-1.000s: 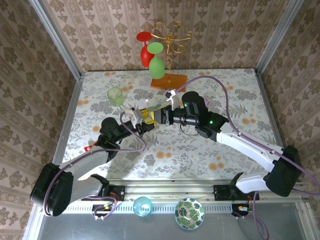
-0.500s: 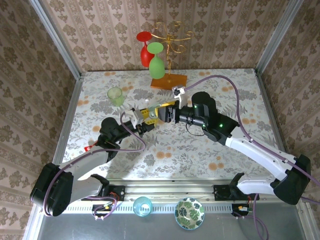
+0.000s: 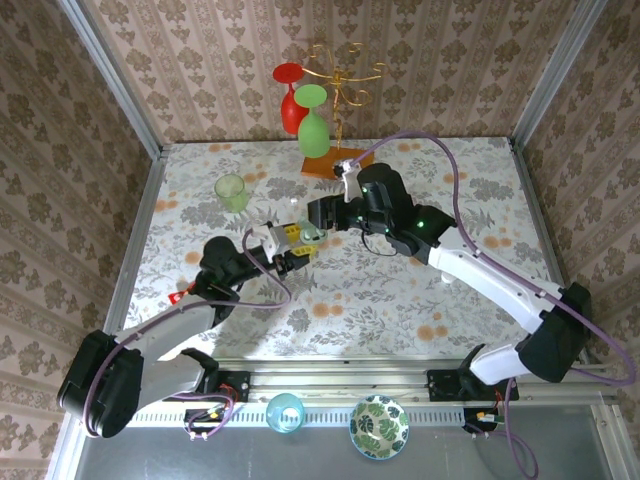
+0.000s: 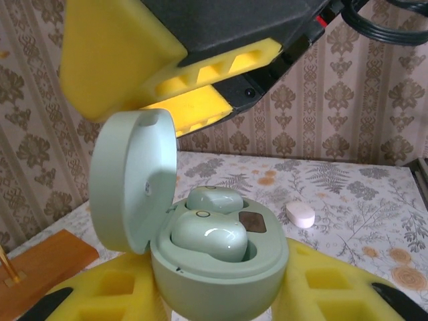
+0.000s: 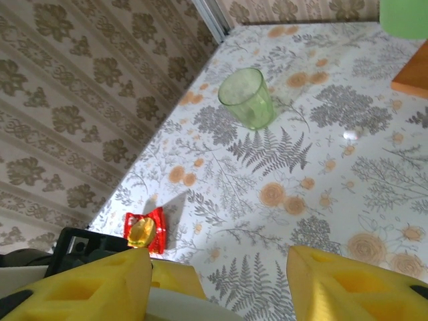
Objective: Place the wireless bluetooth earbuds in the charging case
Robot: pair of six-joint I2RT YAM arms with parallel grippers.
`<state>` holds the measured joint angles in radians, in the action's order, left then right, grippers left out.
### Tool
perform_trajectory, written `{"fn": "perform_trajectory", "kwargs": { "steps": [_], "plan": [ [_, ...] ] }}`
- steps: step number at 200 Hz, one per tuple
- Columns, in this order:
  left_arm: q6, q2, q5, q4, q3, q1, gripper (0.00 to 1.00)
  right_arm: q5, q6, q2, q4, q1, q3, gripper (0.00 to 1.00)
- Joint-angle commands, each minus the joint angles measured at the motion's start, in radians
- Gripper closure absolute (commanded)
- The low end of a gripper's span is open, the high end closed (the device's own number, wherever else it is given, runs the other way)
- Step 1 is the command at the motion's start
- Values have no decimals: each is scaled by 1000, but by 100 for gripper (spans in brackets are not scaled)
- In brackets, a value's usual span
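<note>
Glossy mint charging case (image 4: pixel 221 277), two rounded earbuds (image 4: pixel 208 235) seated, clamped in left jaws; right jaws apart.

Seen from overhead, my right gripper (image 3: pixel 314 218) has left the 3 o'clock side of the charging case (image 4: pixel 214 264), where it sat nose to nose with it a second ago. It backed off toward 2 o'clock half a second ago and now hangs just past the case at 1 o'clock, fingers spread wide. The right wrist has swung toward 12 o'clock, nearer the orange stand base (image 3: pixel 337 163), and the purple cable (image 3: pixel 420 140) loops higher.
</note>
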<state>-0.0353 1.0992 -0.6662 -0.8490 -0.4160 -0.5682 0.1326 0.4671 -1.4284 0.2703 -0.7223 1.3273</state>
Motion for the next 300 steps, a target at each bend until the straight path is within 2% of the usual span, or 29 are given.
{"fn": "perform_trajectory", "kwargs": {
  "steps": [1, 40, 71, 87, 121, 146, 198, 216, 262, 300],
  "plan": [
    [-29, -30, 2, -31, -1, -4, 79, -30, -33, -12, 105, 3, 16, 43],
    [-40, -32, 79, 8, -12, -3, 79, 2, -43, 29, 93, 3, -49, 42],
    [-39, -30, 88, 11, -18, -2, 79, 15, -28, 97, 59, 6, -92, 41],
    [-37, -30, 90, 9, -20, -3, 79, 47, 29, 129, 7, 23, -127, 41],
    [-2, -27, 102, -39, -17, -4, 79, 255, 294, 182, -282, 110, -288, 31],
    [31, -22, 103, -91, -17, -3, 79, 388, 498, 182, -533, 148, -410, 29],
    [40, -8, 102, -111, -28, -4, 79, 487, 826, 80, -994, 145, -570, 30],
    [47, 0, 99, -120, -30, -4, 79, 496, 896, 43, -1093, 131, -582, 31],
    [60, 13, 89, -128, -41, -9, 79, 509, 995, -64, -1237, 113, -580, 41],
    [52, 18, 93, -128, -40, -10, 79, 508, 1001, -78, -1247, 112, -580, 70]
  ]
}}
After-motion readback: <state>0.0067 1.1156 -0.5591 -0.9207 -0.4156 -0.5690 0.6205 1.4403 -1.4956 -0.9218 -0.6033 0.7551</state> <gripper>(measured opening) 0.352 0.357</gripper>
